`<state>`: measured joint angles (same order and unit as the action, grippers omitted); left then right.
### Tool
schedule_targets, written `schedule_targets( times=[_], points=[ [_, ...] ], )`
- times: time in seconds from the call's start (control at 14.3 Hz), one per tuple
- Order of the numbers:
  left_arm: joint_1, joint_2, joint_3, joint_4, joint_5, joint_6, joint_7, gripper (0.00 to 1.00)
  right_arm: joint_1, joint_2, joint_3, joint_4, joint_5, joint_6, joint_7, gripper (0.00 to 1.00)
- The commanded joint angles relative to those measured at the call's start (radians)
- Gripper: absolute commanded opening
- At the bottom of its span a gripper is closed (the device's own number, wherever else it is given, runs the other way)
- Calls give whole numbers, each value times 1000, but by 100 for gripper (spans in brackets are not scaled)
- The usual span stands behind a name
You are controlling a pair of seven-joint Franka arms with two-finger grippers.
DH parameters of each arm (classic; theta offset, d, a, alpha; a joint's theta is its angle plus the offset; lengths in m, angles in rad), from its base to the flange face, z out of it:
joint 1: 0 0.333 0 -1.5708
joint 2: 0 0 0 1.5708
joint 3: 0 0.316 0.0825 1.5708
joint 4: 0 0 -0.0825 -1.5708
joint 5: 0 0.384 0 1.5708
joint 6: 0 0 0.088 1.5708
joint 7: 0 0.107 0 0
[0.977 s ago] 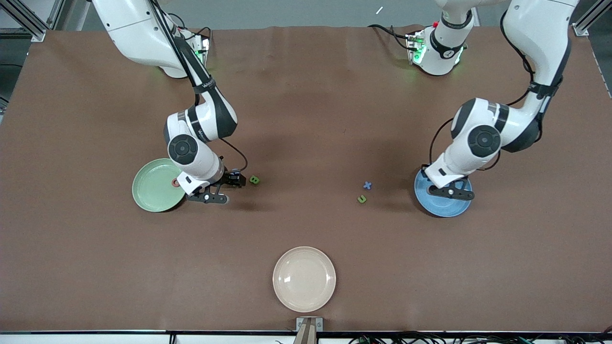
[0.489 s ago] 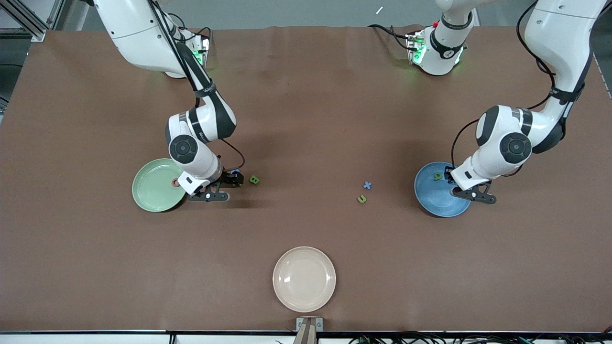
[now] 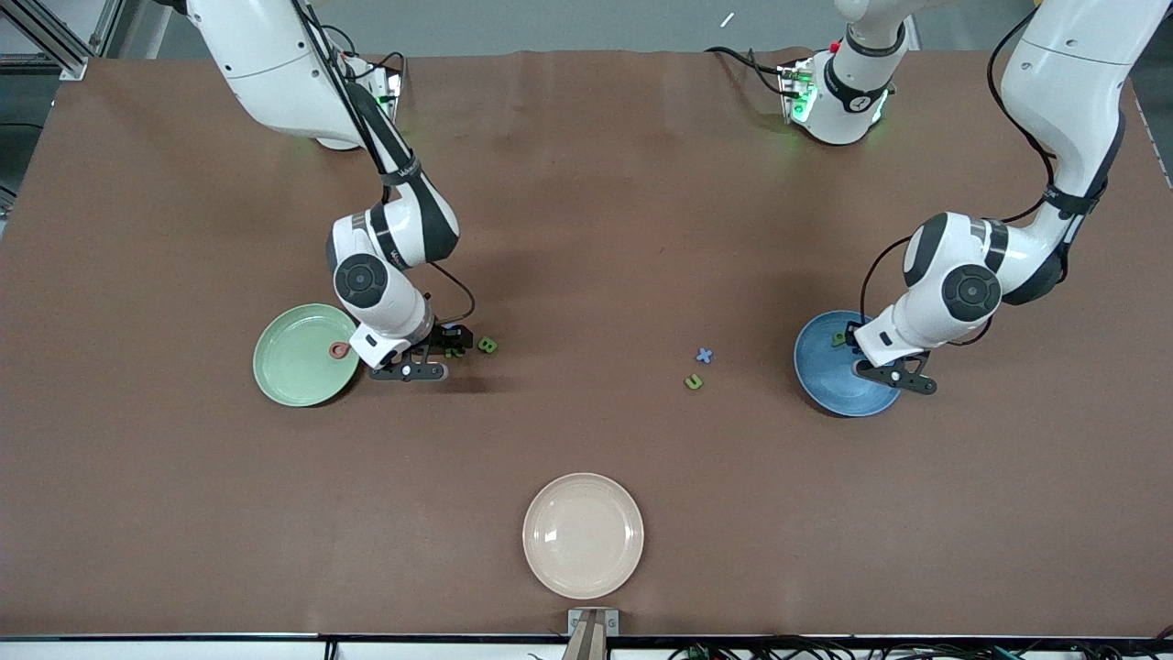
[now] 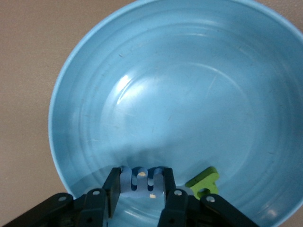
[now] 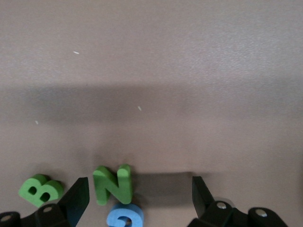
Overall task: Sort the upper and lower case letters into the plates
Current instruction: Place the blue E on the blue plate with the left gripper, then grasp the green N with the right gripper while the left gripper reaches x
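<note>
My left gripper point(image 4: 141, 174) hangs low over the blue plate point(image 4: 180, 94), shut on a pale blue three-pronged letter point(image 4: 142, 182). A green letter point(image 4: 203, 182) lies in that plate beside the fingers. In the front view this gripper point(image 3: 861, 356) is over the blue plate point(image 3: 816, 385). My right gripper point(image 5: 139, 189) is open at the table, with a green N point(image 5: 112, 184) and a blue letter point(image 5: 125, 217) between its fingers. A green B point(image 5: 40, 189) lies just outside them. The mint green plate point(image 3: 284, 367) beside it holds a red letter point(image 3: 340, 350).
A blue x point(image 3: 704, 355) and a green u point(image 3: 694, 381) lie loose on the brown table between the two plates. A cream plate point(image 3: 583, 535) sits near the front edge, nearest the camera. The green B point(image 3: 487, 346) lies beside the right gripper point(image 3: 446, 346).
The left hand swung from the blue plate's middle toward the left arm's end, uncovering the green letter, then came partly back. The right hand crept a little toward the green B.
</note>
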<state>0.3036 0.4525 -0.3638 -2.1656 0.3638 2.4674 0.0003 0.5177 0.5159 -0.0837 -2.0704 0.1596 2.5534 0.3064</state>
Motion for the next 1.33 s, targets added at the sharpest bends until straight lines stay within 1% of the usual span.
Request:
schedule_targets(
  times=[0.0, 0.07, 0.14, 0.21, 0.28, 0.35, 0.49, 0.7, 0.77, 0.84, 1.05, 1.26],
  points=[
    [5, -9, -7, -2, 17, 5, 7, 45, 18, 6, -4, -16, 28, 27, 3, 95],
    [3, -12, -7, -2, 17, 2, 12, 76, 21, 7, -4, -17, 28, 40, 3, 95],
    [0, -20, -7, 1, 17, -2, 15, 100, 24, 13, -4, -20, 28, 57, 3, 93],
    [-3, -28, -9, 6, 17, -5, 15, 100, 25, 16, -4, -23, 28, 63, 3, 91],
    [-7, -35, -12, 13, 17, -7, 10, 100, 30, 16, -4, -23, 28, 65, 2, 84],
    [-15, -38, -32, 21, 17, -10, 0, 100, 31, 16, -4, -23, 28, 65, 0, 77],
    [-17, -43, -78, 52, 15, -39, -46, 100, 35, 16, -5, -22, 28, 65, -1, 58],
    [-40, -23, -162, 124, 15, -125, -185, 100, 35, 15, -5, -22, 28, 56, -1, 21],
    [-69, -11, -170, 145, 14, -134, -228, 100, 33, 13, -5, -20, 28, 51, 0, 9],
    [-113, 0, -170, 168, 10, -139, -282, 100, 31, 10, -5, -22, 28, 47, 0, 2],
    [-217, 76, -170, 251, 7, -139, -411, 100, 12, -13, -13, -17, 26, 10, -16, 0],
    [-302, 170, -165, 335, 13, -139, -499, 100, -77, -80, -13, -4, 24, -118, -101, 0]
  ],
)
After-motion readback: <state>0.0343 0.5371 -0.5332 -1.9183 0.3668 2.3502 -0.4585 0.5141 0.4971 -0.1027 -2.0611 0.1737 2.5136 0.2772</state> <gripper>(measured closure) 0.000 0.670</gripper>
